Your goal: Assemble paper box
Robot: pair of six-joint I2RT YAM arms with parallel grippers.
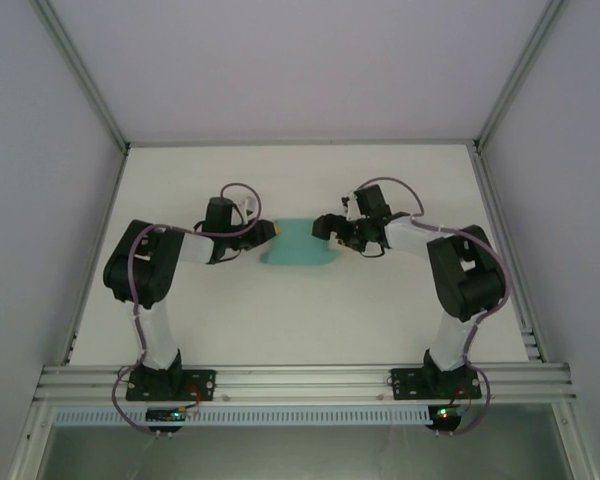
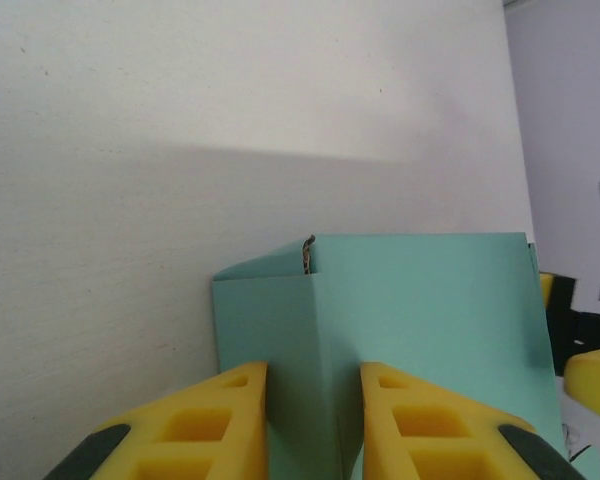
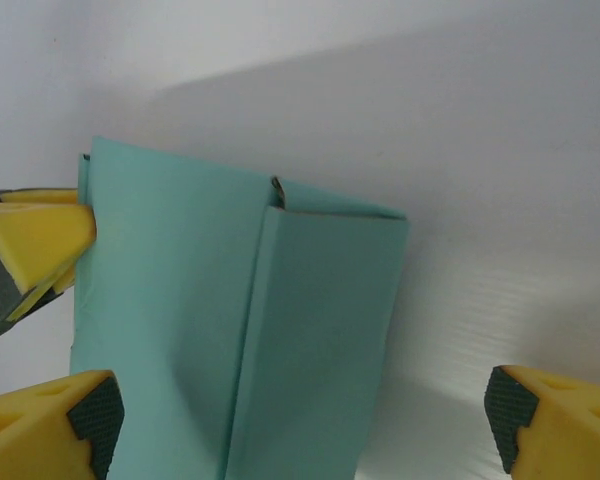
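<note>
seemingly left pincer [image 2: 313,385] clamps the paper box [image 1: 298,246] at one end, released right pincer [image 3: 300,410] straddling the other.

You have nothing to read here: no text, label, brand, number or sign is legible on any surface (the teal faces of the paper box [image 2: 430,320] are plain card, and the yellow fingers [image 2: 420,420] are unmarked). The small boards [image 1: 170,412] below the arm bases glow with tiny lights; any print there is too small to tell.
</note>
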